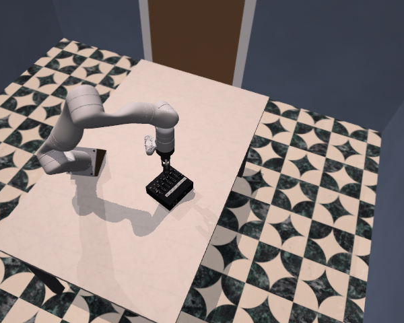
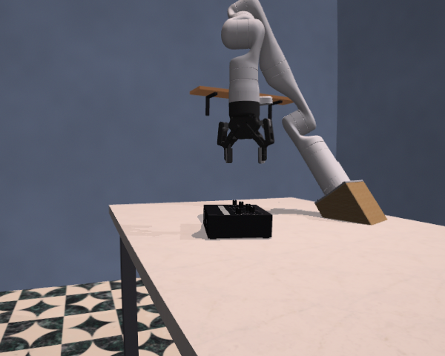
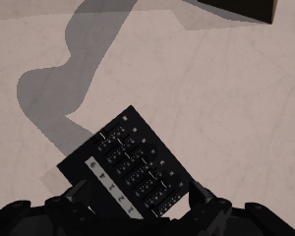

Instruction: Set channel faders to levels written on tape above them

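Hanging wrist-down, gripper (image 2: 245, 154) (wide open) well above lighting desk (image 2: 237, 225)

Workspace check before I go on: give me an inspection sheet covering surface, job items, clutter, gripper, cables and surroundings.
Surface: pale table, arm shadow across it.
Job's things: black lighting desk flat on the table, fader caps up, tape strip beside the faders; digits visible on it.
Clutter: nothing seen.
Gripper: gripper open, empty, well above the desk, touching nothing.
Cables: nothing seen.
Surroundings: wedge-shaped arm base, wall shelf, brown door, patterned tile floor.
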{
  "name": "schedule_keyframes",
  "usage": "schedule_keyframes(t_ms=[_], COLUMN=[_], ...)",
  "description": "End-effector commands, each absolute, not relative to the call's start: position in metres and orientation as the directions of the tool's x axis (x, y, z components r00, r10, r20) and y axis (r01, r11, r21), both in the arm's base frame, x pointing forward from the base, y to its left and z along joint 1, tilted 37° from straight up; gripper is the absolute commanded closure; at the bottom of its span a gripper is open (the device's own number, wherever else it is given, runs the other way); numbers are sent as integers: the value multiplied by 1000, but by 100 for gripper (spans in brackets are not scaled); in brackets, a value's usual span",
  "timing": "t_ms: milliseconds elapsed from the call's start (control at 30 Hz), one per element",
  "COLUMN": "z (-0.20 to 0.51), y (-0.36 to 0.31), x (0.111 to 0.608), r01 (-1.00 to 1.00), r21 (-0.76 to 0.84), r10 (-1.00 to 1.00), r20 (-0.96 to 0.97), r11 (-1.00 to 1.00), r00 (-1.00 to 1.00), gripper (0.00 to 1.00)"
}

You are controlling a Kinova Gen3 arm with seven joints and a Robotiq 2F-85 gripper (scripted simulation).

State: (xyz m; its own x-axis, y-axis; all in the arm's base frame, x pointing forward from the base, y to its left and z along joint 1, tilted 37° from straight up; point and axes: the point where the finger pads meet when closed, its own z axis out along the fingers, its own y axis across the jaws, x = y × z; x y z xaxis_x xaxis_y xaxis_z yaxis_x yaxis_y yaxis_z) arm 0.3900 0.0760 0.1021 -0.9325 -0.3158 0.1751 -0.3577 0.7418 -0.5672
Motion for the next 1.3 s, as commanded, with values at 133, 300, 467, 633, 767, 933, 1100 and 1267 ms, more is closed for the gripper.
schedule_keyframes(t_ms=[133,300,467,633,767,933,1100,1267], z=[93,86,79,73,68,61,57,52], y=[71,70,69,68,68,68,68,69], x=[384,377,372,366,361,355,351,345], r01=[-536,-692,-804,-894,-959,-997,-998,-966], r21=[-510,-431,-348,-252,-148,-15,61,176], r10=[-447,-567,-655,-729,-785,-824,-831,-816], r20=[297,397,466,518,551,562,553,517], r11=[673,579,483,369,243,74,-28,-192], r00=[-844,-721,-595,-447,-284,-70,57,256], gripper=[0,0,0,0,0,0,0,0])
